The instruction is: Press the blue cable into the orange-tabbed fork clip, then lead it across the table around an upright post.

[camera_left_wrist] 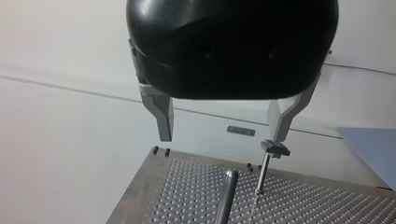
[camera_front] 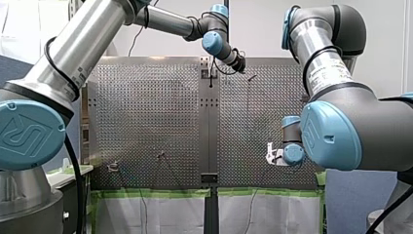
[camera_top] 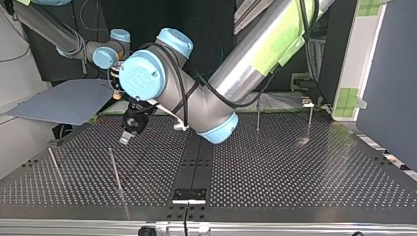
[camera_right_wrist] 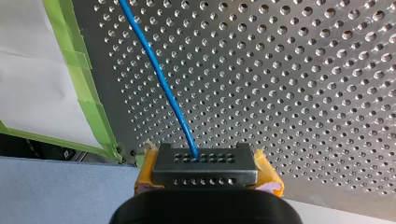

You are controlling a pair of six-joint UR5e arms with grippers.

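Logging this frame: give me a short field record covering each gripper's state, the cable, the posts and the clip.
left gripper: open, empty, metal fingers
right gripper: shut on a dark holed block that the blue cable runs out of, yellow pads
blue cable: runs straight ahead from the right gripper over the perforated table
upright posts: several standing; none shows along the cable in the right wrist view
fork clip: on top of a post in the left wrist view

Green tape [camera_front: 160, 193] tops white sheeting [camera_front: 170, 217]; a blue-grey board [camera_top: 64, 101] sits at the top view's left.
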